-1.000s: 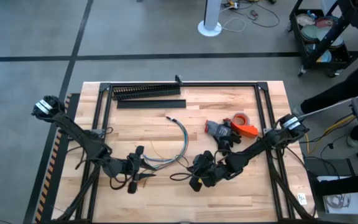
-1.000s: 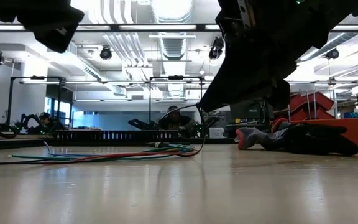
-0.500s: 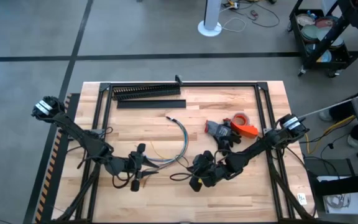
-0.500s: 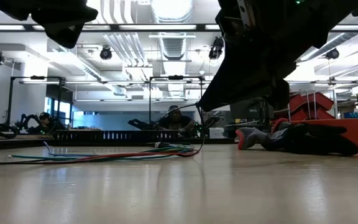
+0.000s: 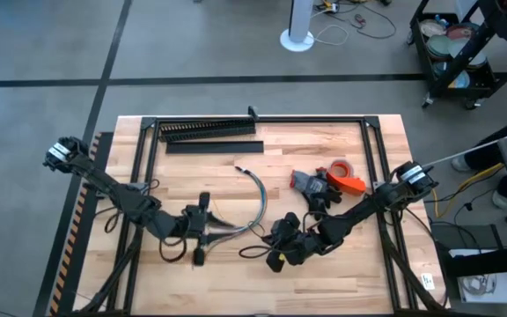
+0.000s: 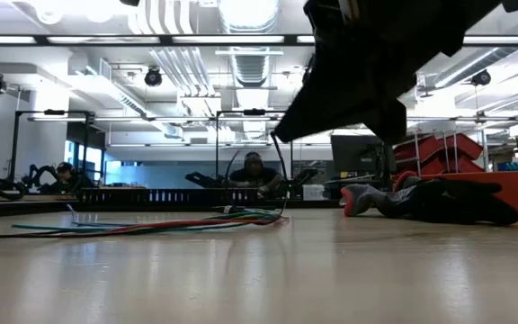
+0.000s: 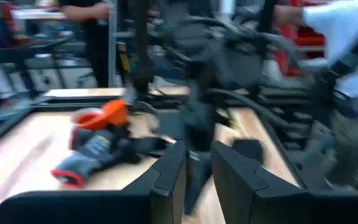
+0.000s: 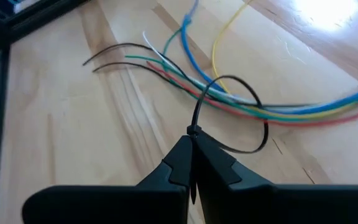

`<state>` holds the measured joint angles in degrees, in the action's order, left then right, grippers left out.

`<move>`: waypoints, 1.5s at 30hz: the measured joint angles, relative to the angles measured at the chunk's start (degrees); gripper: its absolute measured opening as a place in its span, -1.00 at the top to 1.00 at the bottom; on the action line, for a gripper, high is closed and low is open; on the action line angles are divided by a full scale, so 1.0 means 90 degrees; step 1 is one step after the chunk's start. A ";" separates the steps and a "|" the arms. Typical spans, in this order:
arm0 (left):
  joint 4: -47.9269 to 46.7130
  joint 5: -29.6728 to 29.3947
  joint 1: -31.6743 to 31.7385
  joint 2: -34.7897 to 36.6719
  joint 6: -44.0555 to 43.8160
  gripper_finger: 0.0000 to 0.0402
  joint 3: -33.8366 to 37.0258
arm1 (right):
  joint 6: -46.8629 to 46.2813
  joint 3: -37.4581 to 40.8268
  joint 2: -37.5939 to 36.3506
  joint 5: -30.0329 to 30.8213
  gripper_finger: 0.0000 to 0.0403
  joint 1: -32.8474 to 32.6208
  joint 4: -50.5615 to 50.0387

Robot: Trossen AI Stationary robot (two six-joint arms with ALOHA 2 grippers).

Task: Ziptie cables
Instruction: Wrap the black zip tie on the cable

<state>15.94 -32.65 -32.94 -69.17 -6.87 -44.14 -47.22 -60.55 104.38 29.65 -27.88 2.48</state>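
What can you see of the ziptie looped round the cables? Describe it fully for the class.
The ziptie is a thin black plastic strip, closed into a loose loop around the coloured cables where they lie on the wooden table. Its small head sits at the tips of the right end effector, which is shut on its tail. The loop is not yet tight.

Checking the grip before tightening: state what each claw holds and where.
The right claw pinches the ziptie by its tail just below the head; its loop encircles the cables. The left claw holds nothing visible.
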 joint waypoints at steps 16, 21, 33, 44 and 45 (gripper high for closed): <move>-0.0116 -0.0004 0.0400 0.0000 -0.0222 0.67 0.0092 | 0.0085 -0.0020 0.0000 -0.0010 1.00 0.0000 -0.0058; -0.0116 -0.0006 0.0400 0.0000 -0.0294 0.69 0.0097 | 0.0085 -0.0020 0.0000 -0.0019 1.00 0.0000 -0.0058; -0.0173 -0.0008 0.0400 0.0000 -0.0315 0.69 0.0097 | 0.0095 -0.0020 0.0000 -0.0126 1.00 0.0000 -0.0060; -0.0172 -0.0011 0.0400 0.0000 -0.0384 0.64 0.0100 | 0.0107 -0.0018 0.0000 -0.0126 1.00 0.0000 -0.0060; -0.0174 -0.0011 0.0400 0.0000 -0.0414 0.64 0.0100 | 0.0105 -0.0018 0.0000 -0.0126 1.00 0.0000 -0.0058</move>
<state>14.37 -32.75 -29.34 -69.17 -10.60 -43.24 -46.28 -60.71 104.38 28.51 -27.88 1.96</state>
